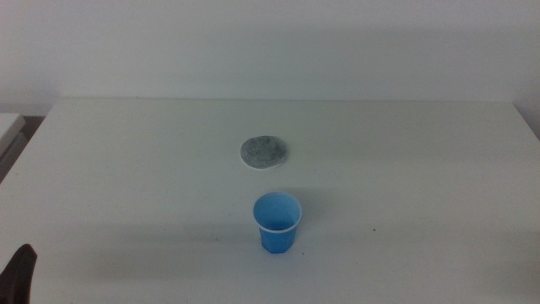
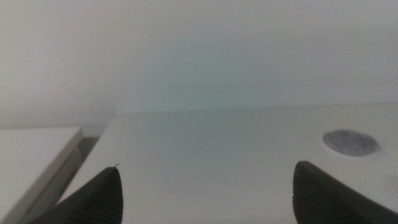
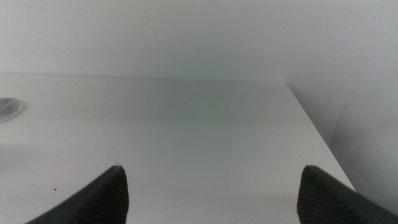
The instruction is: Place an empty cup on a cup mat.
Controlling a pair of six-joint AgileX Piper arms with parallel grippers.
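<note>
Clearly nothing of the task is done yet. From the middle view, the small bright blue plastic cup [image 1: 278, 222], tapered and faceted with a pale rim, stands upright on the white table [image 1: 422, 169] toward the near edge, roughly midway between the left and right edges. The flat round speckled grey cup mat [image 1: 264, 152] with its thin white edge lies farther back, toward the table's middle, near the cup but apart from it. Only a dark tip of the left gripper [image 1: 21, 274] shows at the near left corner; the right arm is out of this view.

From the left wrist view, the left gripper [image 2: 208, 193] hangs over the table's left side with its jaws spread wide and nothing between them; the cup mat [image 2: 351, 142] shows ahead, the cup does not.

From the right wrist view, the right gripper [image 3: 214, 193] waits over the right side, jaws likewise wide apart and empty; a sliver of the cup mat [image 3: 7, 107] is at the picture's margin.

All remains: reaching the cup, grasping it, carrying it back and setting it on the mat.
</note>
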